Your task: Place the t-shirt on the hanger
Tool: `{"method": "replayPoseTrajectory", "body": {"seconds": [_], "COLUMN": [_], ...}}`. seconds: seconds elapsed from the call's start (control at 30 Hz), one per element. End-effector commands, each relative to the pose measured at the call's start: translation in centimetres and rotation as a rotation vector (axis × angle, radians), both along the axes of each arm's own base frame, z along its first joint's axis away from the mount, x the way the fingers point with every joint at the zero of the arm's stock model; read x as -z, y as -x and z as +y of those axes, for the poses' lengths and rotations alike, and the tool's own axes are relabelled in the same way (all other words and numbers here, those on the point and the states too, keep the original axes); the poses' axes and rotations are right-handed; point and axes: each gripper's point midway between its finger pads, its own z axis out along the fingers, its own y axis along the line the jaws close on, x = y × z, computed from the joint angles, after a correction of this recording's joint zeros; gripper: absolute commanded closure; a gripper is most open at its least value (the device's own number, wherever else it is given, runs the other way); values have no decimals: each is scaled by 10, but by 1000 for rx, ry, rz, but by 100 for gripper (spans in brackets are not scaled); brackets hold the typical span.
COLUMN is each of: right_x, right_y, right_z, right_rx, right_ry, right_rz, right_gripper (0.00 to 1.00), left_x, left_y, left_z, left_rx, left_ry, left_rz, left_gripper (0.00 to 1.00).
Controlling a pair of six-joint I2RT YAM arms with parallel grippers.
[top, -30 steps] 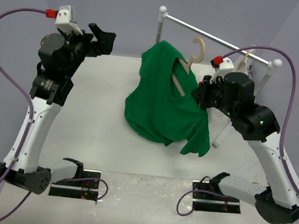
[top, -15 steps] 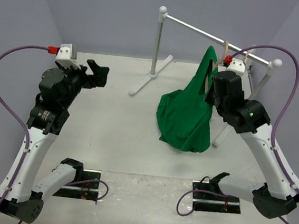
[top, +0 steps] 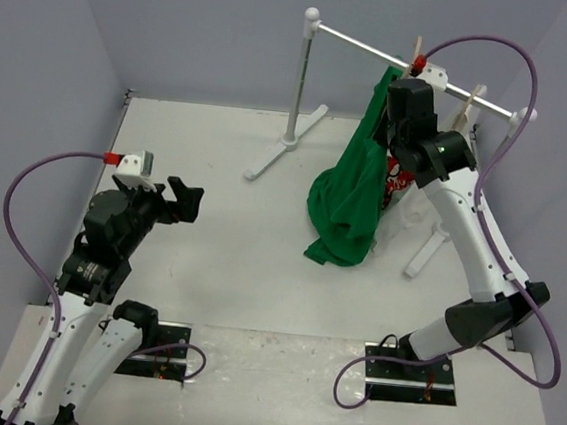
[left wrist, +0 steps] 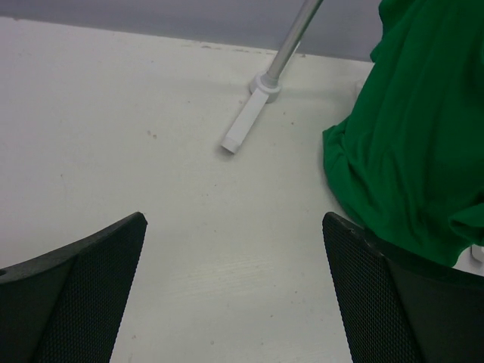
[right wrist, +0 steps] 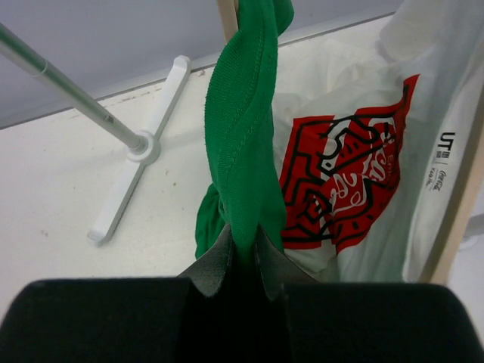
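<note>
The green t-shirt (top: pixel 348 197) hangs in a long bunch just below the rack's rail, its lower end near the table; it also shows in the right wrist view (right wrist: pixel 242 144) and the left wrist view (left wrist: pixel 408 144). My right gripper (top: pixel 388 120) is shut on the shirt's upper fold (right wrist: pixel 243 253), high up by the rail. Of the hanger only a tan wooden stem shows above the rail (top: pixel 417 52) and above the fabric (right wrist: pixel 228 17); the rest is hidden in the shirt. My left gripper (top: pixel 186 201) is open and empty over the bare table (left wrist: pixel 234 287), far left of the shirt.
The white rack has a rail (top: pixel 365 45), a left post (top: pixel 302 74) and a foot on the table (top: pixel 281 154). A second wooden hanger (top: pixel 472 98) wearing a white garment with a red print (right wrist: pixel 355 181) hangs just right of the green shirt.
My right arm has carried the green shirt over to the rail. My left arm has pulled back toward the near left, still open.
</note>
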Motion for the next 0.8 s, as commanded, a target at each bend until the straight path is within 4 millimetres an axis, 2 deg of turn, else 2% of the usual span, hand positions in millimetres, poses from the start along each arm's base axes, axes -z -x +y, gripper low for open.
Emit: {"method": "replayPoseTrajectory", "body": {"seconds": [0.0, 0.1, 0.17, 0.3, 0.43, 0.53, 0.6, 0.67, 0.73, 0.77], "right_x": [-13, 23, 34, 47, 49, 38, 26, 13, -1, -15], "right_y": [-22, -24, -24, -22, -22, -22, -17, -7, 5, 18], "right_z": [-4, 3, 9, 25, 41, 60, 67, 67, 66, 62], "right_rx": [83, 75, 75, 58, 34, -35, -74, -104, -145, -168], "right_ry": [-52, -60, -55, -62, -94, -150, -177, -202, -220, -235], "right_rz": [-79, -28, -18, -13, -23, -51, -60, -75, -104, -132], "right_gripper": [100, 100, 100, 100, 99, 74, 49, 33, 22, 10], "left_x": [32, 48, 47, 47, 48, 51, 58, 60, 58, 54], "left_y": [3, 5, 6, 7, 6, -1, -5, -9, -9, -10], "left_z": [-4, -9, -13, -16, -15, 2, 16, 39, 62, 74], "left_rx": [39, 74, 98, 117, 108, -3, -96, -241, -388, -461], "left_ry": [-38, -41, -40, -40, -41, -49, -52, -67, -65, -71], "left_rz": [28, 48, 49, 47, 49, 67, 115, 150, 172, 173], "left_gripper": [0, 0, 0, 0, 0, 0, 0, 0, 0, 0]}}
